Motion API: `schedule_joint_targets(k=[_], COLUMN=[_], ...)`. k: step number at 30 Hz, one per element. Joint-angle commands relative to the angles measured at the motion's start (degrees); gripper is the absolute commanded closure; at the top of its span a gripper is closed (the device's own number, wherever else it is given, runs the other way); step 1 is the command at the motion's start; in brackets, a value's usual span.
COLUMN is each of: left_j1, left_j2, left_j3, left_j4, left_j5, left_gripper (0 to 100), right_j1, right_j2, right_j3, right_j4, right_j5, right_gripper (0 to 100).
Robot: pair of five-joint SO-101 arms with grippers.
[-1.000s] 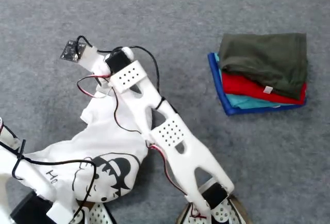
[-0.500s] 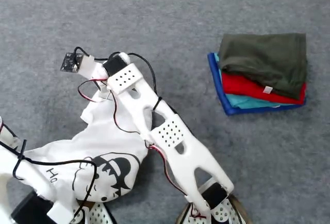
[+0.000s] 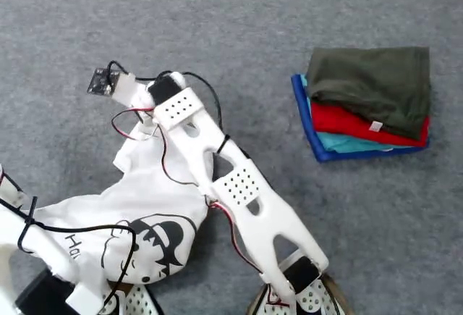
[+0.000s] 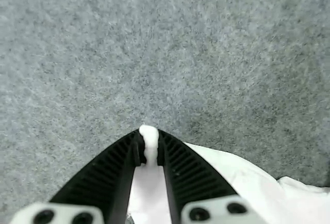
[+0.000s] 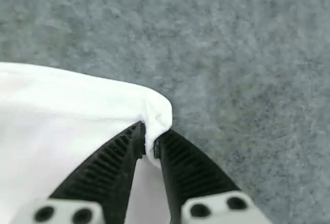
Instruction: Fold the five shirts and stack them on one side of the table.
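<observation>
Counting five shirts on the table (image 3: 275, 25): four lie folded in one stack (image 3: 369, 98) at 3 o'clock, olive on top, then red, teal and blue. One white shirt (image 3: 145, 206) lies unfolded at 8 o'clock. Two arms are present.

The right gripper (image 5: 149, 131) has its fingers closed on a bunched edge of the white shirt. The left gripper (image 4: 148, 135) has its fingers closed on a thin fold of the same shirt.

Against half a second earlier, the right arm's wrist sits slightly nearer 12 o'clock, and the stack is unchanged.

The white shirt is crumpled, with a black line-drawn cartoon figure in a hat facing up. One corner is drawn towards 11 o'clock beneath the right arm.
</observation>
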Motion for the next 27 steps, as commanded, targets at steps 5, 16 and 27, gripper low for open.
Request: schedule_joint_targets(k=[5,16,27], left_j1=[0.35,0.09,0.35], left_j2=[-1.71,-1.71,-1.71], left_j3=[-0.44,-0.35,-0.26], left_j4=[-0.53,-0.53,-0.79], left_j5=[-0.26,-0.26,-2.46], left_gripper=[98,98,98], right_j1=[2.15,3.12,4.09], right_j2=[-8.57,-15.52,-13.76], right_j3=[-12.88,10.24,15.69], right_j4=[13.54,17.58,12.13], right_j5=[-0.44,-5.19,-6.95], right_gripper=[97.2,99.0,88.9])
